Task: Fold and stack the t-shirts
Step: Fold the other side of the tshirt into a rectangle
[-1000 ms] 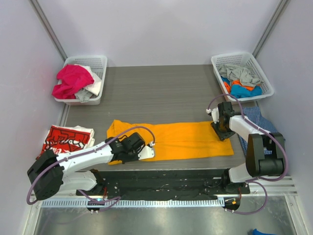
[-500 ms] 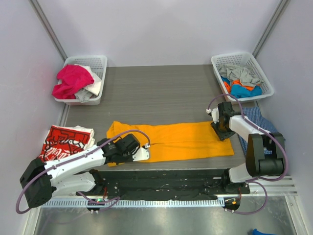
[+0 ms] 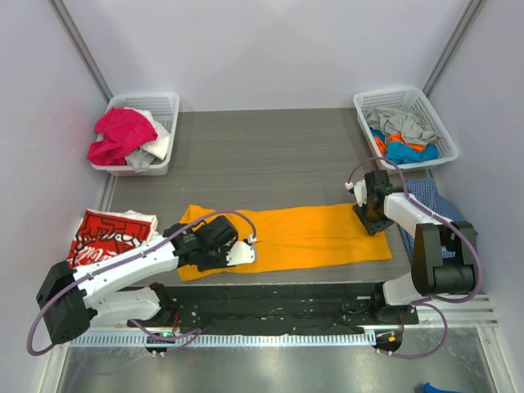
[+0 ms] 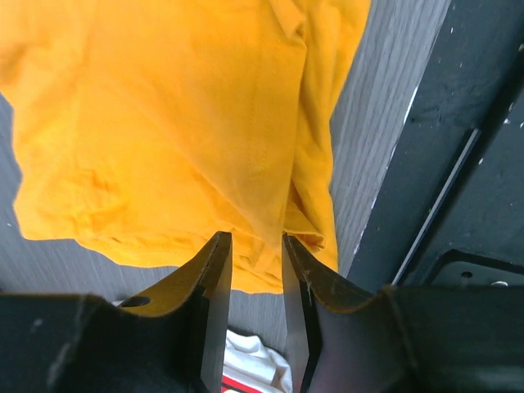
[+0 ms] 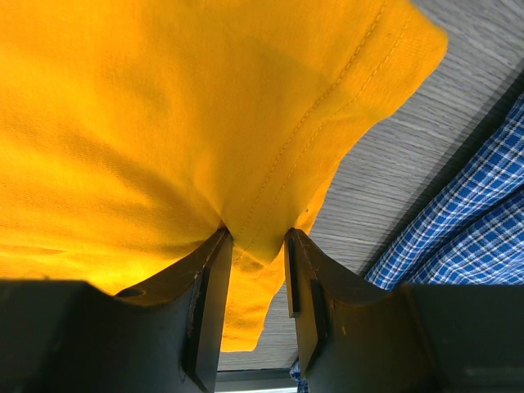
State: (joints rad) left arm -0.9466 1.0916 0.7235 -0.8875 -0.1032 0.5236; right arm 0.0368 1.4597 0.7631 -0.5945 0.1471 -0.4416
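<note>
The bright orange-yellow t-shirt (image 3: 319, 233) lies folded into a long strip across the near half of the table. My left gripper (image 3: 248, 248) is at the strip's left part, near its front edge. In the left wrist view it (image 4: 257, 241) is opening over a fold of the orange cloth (image 4: 164, 123). My right gripper (image 3: 366, 214) is at the strip's right end. In the right wrist view it (image 5: 255, 237) is part open around the stitched hem of the orange t-shirt (image 5: 164, 106). The red t-shirt with white lettering (image 3: 110, 233) lies folded at the left table edge.
A white basket (image 3: 168, 102) with pink and white clothes stands at the back left. Another white basket (image 3: 434, 106) with grey, blue and orange clothes stands at the back right. A blue checked cloth (image 3: 426, 201) lies beside my right arm. The black base rail (image 3: 270, 299) runs along the near edge.
My left gripper rose a little and began to open. The shirt's left end shifted a little. The right arm has not moved.
</note>
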